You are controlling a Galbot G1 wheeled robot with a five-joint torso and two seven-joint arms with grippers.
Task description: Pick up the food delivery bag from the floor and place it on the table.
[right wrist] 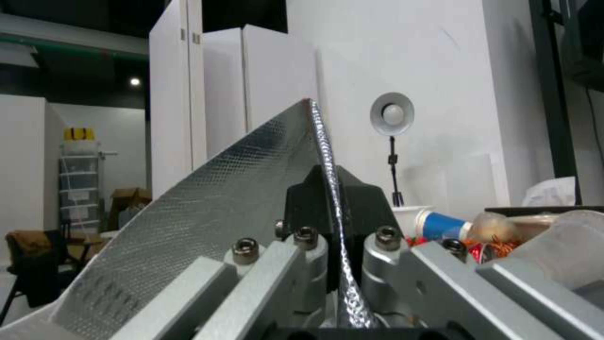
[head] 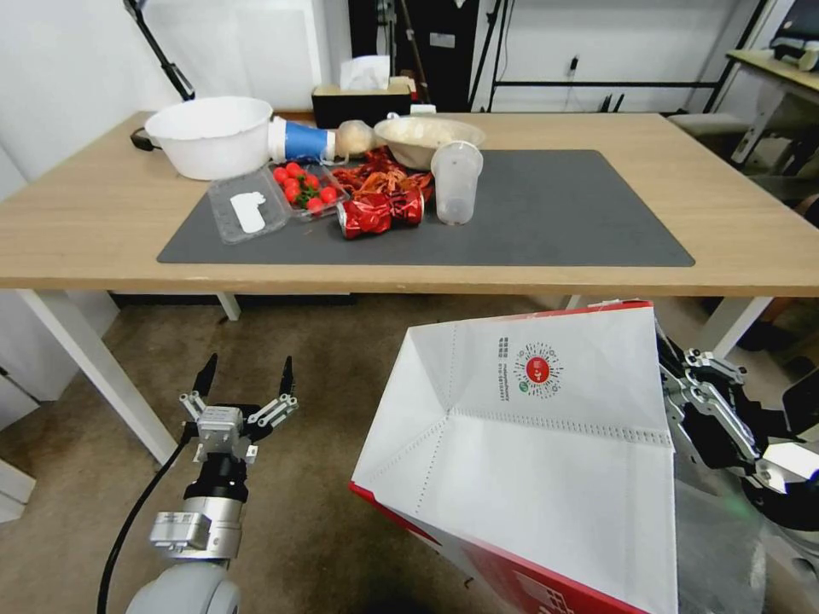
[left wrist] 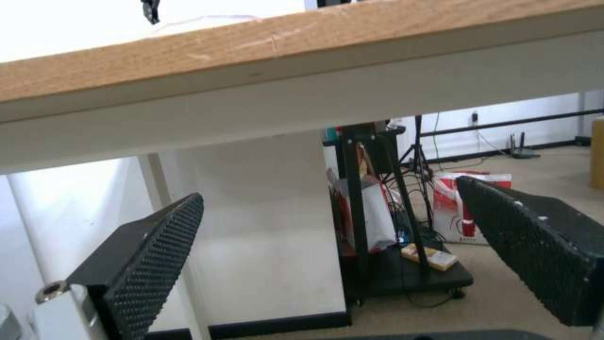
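The right pincer (right wrist: 330, 198) pinches the foil-lined rim of the food delivery bag (head: 546, 452), holding it up off the floor (head: 324, 477), in front of the tabletop (head: 102, 222) and below its near edge. The bag's white side and round red logo face up. The left pincer (head: 246, 375) hangs spread and empty in front of the tabletop, beside the bag.
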